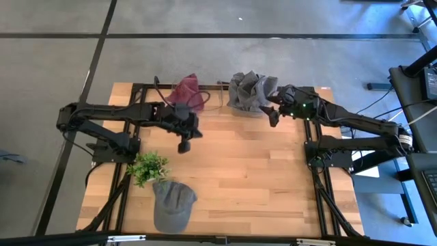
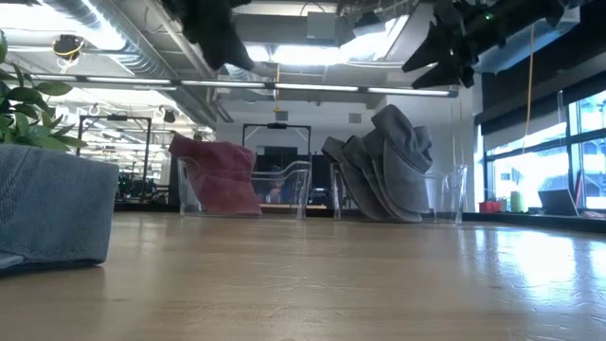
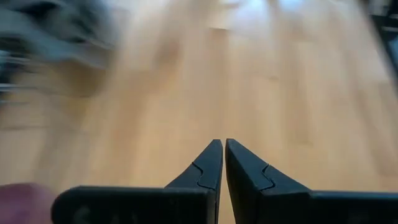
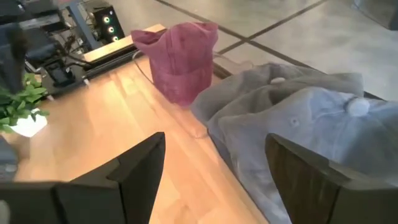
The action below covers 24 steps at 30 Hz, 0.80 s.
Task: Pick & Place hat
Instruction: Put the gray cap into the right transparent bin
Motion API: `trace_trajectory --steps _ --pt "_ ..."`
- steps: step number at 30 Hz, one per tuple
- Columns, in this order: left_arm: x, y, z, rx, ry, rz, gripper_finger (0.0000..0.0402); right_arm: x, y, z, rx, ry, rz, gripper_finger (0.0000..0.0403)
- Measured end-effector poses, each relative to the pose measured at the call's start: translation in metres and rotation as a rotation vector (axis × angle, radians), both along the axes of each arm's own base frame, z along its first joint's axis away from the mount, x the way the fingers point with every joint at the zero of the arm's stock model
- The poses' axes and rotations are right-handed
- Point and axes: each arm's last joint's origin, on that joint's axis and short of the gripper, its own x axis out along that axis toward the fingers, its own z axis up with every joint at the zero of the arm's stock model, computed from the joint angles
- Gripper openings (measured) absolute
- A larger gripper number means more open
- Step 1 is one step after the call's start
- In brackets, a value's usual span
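Grey hats point(image 2: 383, 170) beside maroon hat point(image 2: 216, 175)

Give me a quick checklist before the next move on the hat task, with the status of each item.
1. Right gripper jaws open: ok.
2. Right gripper empty, above the table beside the gray hats in their clear bin: ok.
3. Left gripper jaws shut, nothing held: ok.
4. Gray hat on the table, clear of both arms: ok.
5. Plant right beside that hat, may crowd a grasp: not ok.
6. Red hat settled in its bin: ok.
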Motion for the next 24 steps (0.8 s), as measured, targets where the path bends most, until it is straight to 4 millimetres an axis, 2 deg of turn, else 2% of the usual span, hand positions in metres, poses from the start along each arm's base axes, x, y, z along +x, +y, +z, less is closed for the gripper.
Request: trace_trajectory --steps 4,15,21,24 --pt "-0.003 -0.014 -0.004 -0.069 0.056 -0.089 0.0016 0.006 -0.002 -0.002 -0.003 -0.004 0.002 0.0277" --pt "-0.013 -0.041 -0.013 -0.093 0.197 -0.176 0.0016 0.021 -0.008 -0.013 0.014 0.035 -0.008 0.0277" --pt "-0.015 -0.054 -0.013 -0.090 0.212 -0.222 0.0016 0.027 -0.010 -0.019 0.105 0.014 -0.043 0.0275" --pt "-0.017 -0.064 -0.013 -0.104 0.217 -0.244 0.0016 0.031 -0.006 -0.019 0.138 -0.021 -0.002 0.0277"
